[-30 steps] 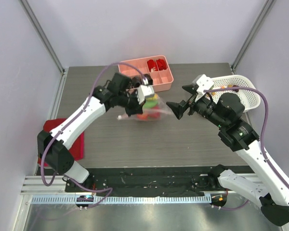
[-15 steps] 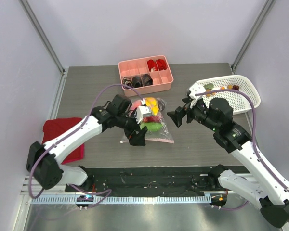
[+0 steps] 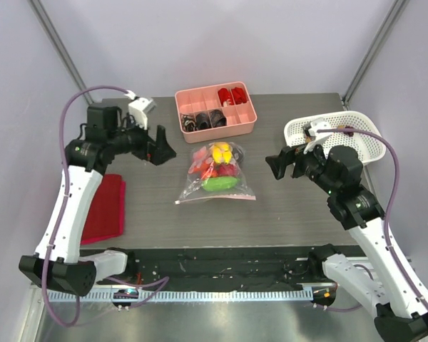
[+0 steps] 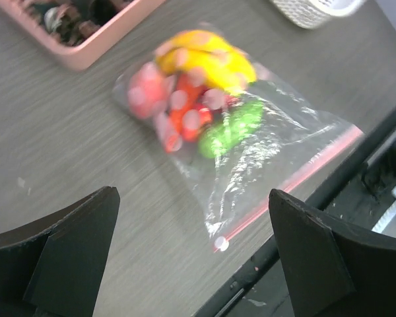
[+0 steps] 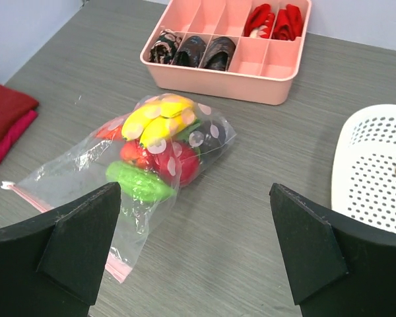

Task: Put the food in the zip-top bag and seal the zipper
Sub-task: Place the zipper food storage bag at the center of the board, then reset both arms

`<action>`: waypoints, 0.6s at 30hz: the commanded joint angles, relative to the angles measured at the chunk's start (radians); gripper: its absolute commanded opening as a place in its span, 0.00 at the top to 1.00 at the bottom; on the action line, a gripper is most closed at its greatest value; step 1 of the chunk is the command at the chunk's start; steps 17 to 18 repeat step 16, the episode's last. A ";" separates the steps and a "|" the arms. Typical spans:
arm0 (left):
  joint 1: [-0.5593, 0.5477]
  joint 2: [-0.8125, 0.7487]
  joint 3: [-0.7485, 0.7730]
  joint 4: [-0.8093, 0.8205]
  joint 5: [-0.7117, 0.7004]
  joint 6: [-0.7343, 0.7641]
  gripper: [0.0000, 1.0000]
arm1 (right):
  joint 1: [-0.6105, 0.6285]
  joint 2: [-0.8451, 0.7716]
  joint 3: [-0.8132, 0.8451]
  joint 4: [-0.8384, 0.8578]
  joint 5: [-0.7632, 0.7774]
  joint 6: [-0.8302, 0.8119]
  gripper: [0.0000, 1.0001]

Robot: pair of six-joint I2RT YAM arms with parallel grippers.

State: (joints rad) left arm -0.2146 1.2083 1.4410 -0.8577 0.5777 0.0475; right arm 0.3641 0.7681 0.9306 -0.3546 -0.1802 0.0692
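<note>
Bag [image 3: 221, 187] lay flat on the table [image 3: 285, 121] between left gripper [image 3: 160, 147] and right gripper [image 3: 275, 165], both wide open and empty.
Food [image 3: 217, 164] sat bunched inside at the far end; zipper [image 3: 215, 200] ran left to right along the near edge, neither gripper plainly closer.

The top view looks down from behind on the whole table [image 3: 285, 206]. Each wrist view looks slantwise from nearer; all three share the bag [image 3: 215, 174] and tray [image 3: 221, 131].
</note>
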 commanded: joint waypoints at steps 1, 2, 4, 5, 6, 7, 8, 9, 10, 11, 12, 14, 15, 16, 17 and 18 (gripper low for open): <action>0.108 -0.052 -0.011 -0.101 -0.029 -0.115 0.00 | -0.034 -0.064 -0.021 -0.043 0.051 0.107 0.00; 0.119 -0.062 -0.020 -0.106 -0.039 -0.117 0.00 | -0.045 -0.073 -0.029 -0.052 0.053 0.116 0.00; 0.142 -0.097 -0.065 -0.118 -0.077 -0.130 0.00 | -0.077 -0.102 -0.048 -0.081 0.058 0.142 0.00; 0.146 -0.110 -0.083 -0.122 -0.090 -0.130 0.00 | -0.086 -0.108 -0.056 -0.090 0.062 0.150 0.00; 0.147 -0.124 -0.121 -0.122 -0.104 -0.130 0.00 | -0.096 -0.116 -0.071 -0.101 0.064 0.153 0.00; 0.149 -0.154 -0.142 -0.126 -0.139 -0.121 0.00 | -0.108 -0.131 -0.078 -0.115 0.065 0.153 0.00; 0.149 -0.167 -0.157 -0.130 -0.148 -0.109 0.00 | -0.108 -0.139 -0.085 -0.121 0.067 0.153 0.00; 0.147 -0.176 -0.183 -0.136 -0.159 -0.097 0.00 | -0.111 -0.145 -0.096 -0.127 0.067 0.152 0.00; 0.149 -0.181 -0.191 -0.145 -0.186 -0.081 0.00 | -0.113 -0.153 -0.101 -0.136 0.067 0.152 0.00; 0.149 -0.181 -0.194 -0.170 -0.190 -0.071 0.00 | -0.113 -0.154 -0.104 -0.139 0.062 0.149 0.00; 0.149 -0.179 -0.195 -0.179 -0.191 -0.063 0.00 | -0.114 -0.155 -0.107 -0.141 0.062 0.150 0.00; 0.149 -0.188 -0.200 -0.170 -0.205 -0.061 0.00 | -0.114 -0.145 -0.104 -0.144 0.062 0.146 0.00; 0.149 -0.188 -0.203 -0.165 -0.210 -0.060 0.00 | -0.114 -0.138 -0.095 -0.142 0.067 0.141 0.00; 0.149 -0.184 -0.200 -0.165 -0.213 -0.058 0.00 | -0.113 -0.127 -0.090 -0.141 0.073 0.136 0.00; 0.149 -0.184 -0.200 -0.165 -0.213 -0.058 0.00 | -0.113 -0.127 -0.090 -0.141 0.073 0.136 0.00; 0.149 -0.184 -0.200 -0.165 -0.213 -0.058 0.00 | -0.113 -0.127 -0.090 -0.141 0.073 0.136 0.00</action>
